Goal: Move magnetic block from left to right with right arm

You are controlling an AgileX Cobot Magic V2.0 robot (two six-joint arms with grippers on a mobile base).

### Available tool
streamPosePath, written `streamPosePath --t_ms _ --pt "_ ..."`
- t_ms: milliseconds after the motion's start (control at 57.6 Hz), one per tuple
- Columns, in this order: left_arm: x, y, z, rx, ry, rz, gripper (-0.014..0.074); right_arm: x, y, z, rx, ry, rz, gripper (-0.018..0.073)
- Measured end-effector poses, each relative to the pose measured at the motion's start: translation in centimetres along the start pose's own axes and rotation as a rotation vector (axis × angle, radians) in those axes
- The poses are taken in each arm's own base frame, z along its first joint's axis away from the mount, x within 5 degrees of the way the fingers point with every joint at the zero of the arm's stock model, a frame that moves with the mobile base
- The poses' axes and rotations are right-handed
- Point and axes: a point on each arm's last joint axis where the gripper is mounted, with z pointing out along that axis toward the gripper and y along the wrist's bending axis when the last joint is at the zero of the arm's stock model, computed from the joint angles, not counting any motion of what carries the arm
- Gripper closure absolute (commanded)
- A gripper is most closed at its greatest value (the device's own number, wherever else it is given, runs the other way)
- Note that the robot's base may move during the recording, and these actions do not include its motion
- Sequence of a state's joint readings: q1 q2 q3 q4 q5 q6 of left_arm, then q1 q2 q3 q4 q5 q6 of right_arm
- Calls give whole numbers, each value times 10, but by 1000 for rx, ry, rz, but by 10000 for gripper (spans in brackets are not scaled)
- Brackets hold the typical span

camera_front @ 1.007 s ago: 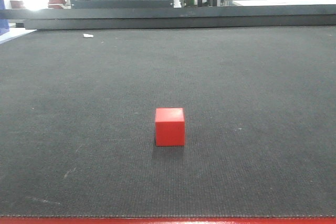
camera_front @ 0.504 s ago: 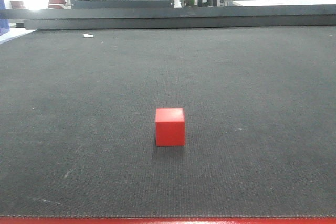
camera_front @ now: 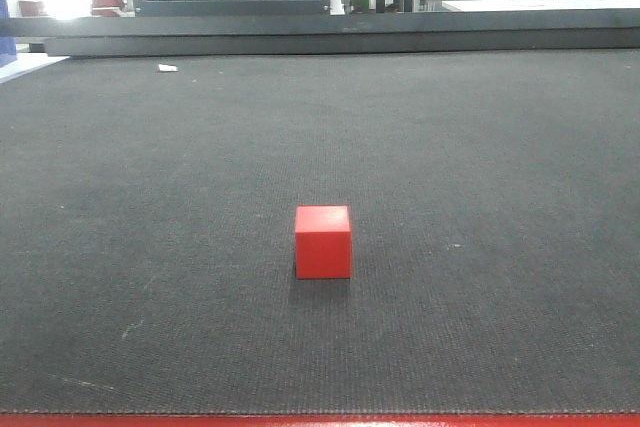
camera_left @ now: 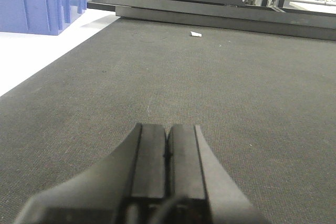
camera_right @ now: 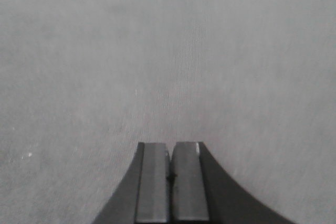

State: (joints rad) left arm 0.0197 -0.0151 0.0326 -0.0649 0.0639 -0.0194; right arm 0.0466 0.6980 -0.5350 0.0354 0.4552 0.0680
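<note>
The magnetic block (camera_front: 323, 241), a small plain red cube, rests alone on the dark mat (camera_front: 480, 167) near the middle of the front view. Neither arm shows in that view. In the left wrist view my left gripper (camera_left: 167, 127) is shut, its two pads pressed together with nothing between them, well above the mat. In the right wrist view my right gripper (camera_right: 170, 145) is likewise shut and empty, looking down on bare grey mat. The block appears in neither wrist view.
A blue bin (camera_left: 39, 1) stands on the white surface beyond the mat's left edge. A small white scrap (camera_left: 195, 34) lies on the mat near its far edge. Black frame rails (camera_front: 340, 32) run along the back.
</note>
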Motion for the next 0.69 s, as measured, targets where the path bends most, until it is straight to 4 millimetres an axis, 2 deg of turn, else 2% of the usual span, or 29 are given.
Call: streamPosePath --t_ms 243,313,365,434,538,573,608,695 --pt "0 0 0 0 0 0 713 -10 16 30 18 280 116 501" --pt "0 0 0 0 0 0 713 -11 24 38 21 352 130 475" --pt "0 0 0 0 0 0 713 -11 31 45 22 409 132 417" --pt "0 0 0 0 0 0 713 -11 42 53 22 483 117 295" --pt "0 0 0 0 0 0 713 -15 62 68 19 583 87 -2" --pt "0 0 0 0 0 0 713 -16 69 72 20 606 83 -66" --pt "0 0 0 0 0 0 713 -17 74 76 21 623 83 -85" --pt "0 0 0 0 0 0 713 -22 89 84 33 676 86 -66"
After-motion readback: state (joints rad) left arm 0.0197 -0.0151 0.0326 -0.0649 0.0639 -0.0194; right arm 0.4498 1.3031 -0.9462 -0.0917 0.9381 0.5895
